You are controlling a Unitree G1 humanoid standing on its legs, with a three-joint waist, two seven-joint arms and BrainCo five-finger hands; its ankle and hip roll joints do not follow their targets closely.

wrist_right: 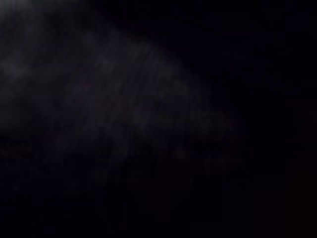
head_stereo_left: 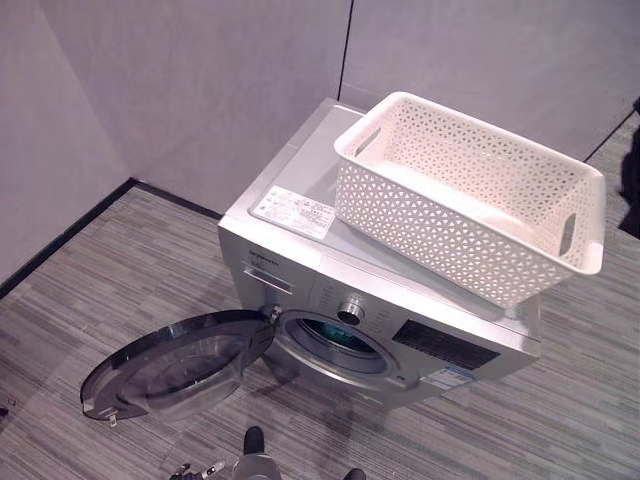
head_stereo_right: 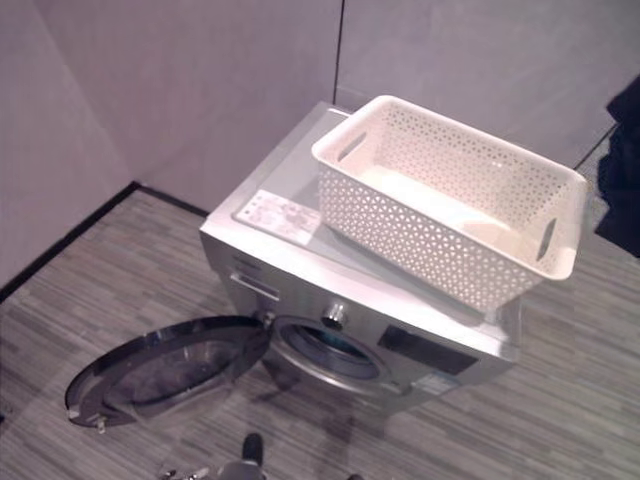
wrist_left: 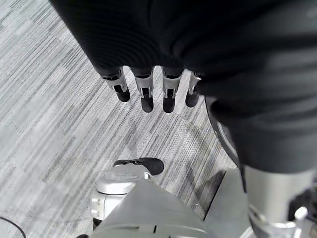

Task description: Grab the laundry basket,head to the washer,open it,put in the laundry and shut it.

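A white perforated laundry basket [head_stereo_left: 420, 232] stands on top of the silver front-loading washer [head_stereo_left: 300, 175], toward its right side, and I see no laundry in it. The washer's round door [head_stereo_left: 175, 365] is swung wide open to the left, low over the floor. Something bluish shows inside the drum opening [head_stereo_left: 338, 338]. My left hand [wrist_left: 147, 94] hangs over the grey floor beside the washer's front, with straight fingers and nothing in them. The right wrist view is dark.
Grey panel walls [head_stereo_left: 200, 90] close in the corner behind and left of the washer. Striped grey carpet [head_stereo_left: 120, 270] spreads in front and to the left. A dark shape [head_stereo_right: 622, 170] stands at the right edge.
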